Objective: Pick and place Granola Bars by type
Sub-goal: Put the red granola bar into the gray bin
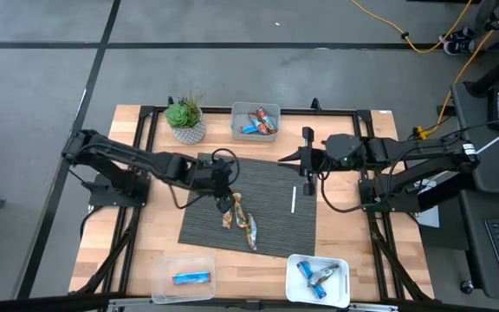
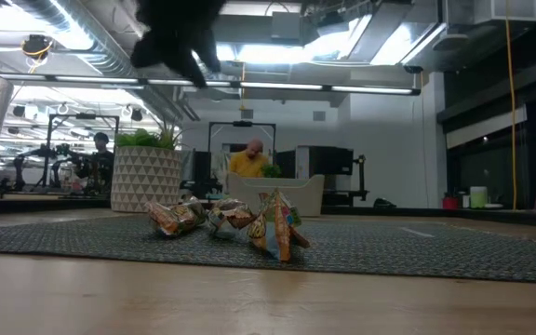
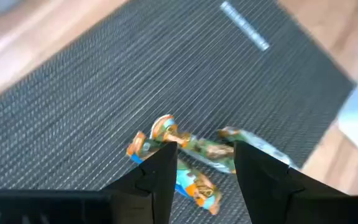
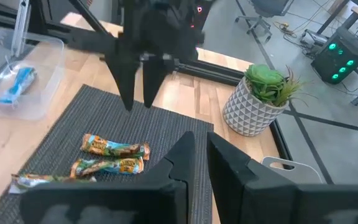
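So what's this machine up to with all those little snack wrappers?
It is sorting granola bars by type into bins. The left gripper hangs part open well above three green-and-orange bars lying on the dark mat, not yet holding one. The right gripper waits shut over the mat's far edge, empty. Already sorted: a blue bar in the clear bin, several bars in the white tray, and red-and-blue ones in the bin beside the potted plant.

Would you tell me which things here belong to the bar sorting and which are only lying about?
Job: granola bars on the mat; three sorting bins; left gripper, part open above the bars.
Lying about: potted plant; thin white stick.
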`<move>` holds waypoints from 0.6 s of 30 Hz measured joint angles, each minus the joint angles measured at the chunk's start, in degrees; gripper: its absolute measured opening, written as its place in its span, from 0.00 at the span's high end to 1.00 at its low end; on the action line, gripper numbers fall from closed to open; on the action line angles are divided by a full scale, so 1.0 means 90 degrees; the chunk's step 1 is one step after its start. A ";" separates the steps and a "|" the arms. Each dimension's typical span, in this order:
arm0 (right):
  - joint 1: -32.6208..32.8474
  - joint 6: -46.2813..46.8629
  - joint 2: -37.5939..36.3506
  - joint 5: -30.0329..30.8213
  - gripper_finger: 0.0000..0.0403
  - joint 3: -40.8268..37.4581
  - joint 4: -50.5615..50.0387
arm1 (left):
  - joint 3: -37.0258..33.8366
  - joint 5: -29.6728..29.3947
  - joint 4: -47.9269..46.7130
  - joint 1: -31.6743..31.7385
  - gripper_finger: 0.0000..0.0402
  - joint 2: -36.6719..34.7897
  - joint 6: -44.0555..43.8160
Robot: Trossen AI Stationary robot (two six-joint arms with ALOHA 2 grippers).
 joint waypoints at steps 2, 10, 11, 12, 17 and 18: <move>0.0000 -0.0099 -0.0002 0.0000 0.89 0.0000 -0.0080 | -0.0002 0.0167 -0.0018 0.0141 0.63 0.0189 -0.0029; 0.0000 -0.0142 -0.0002 0.0000 0.89 0.0000 -0.0431 | -0.0002 0.0488 -0.0453 0.0356 0.62 0.1090 -0.0418; 0.0000 -0.0145 -0.0002 0.0000 0.89 0.0000 -0.0451 | -0.0002 0.0531 -0.0516 0.0367 0.62 0.1205 -0.0415; 0.0000 -0.0143 -0.0002 0.0000 0.89 0.0000 -0.0468 | -0.0002 0.0601 -0.0531 0.0379 0.61 0.1312 -0.0413; 0.0000 -0.0140 -0.0002 0.0000 0.89 0.0000 -0.0570 | -0.0002 0.0937 -0.0481 0.0394 0.52 0.1773 -0.0374; 0.0000 -0.0138 -0.0002 0.0000 0.89 0.0000 -0.0596 | -0.0002 0.0984 -0.0470 0.0381 0.50 0.1855 -0.0360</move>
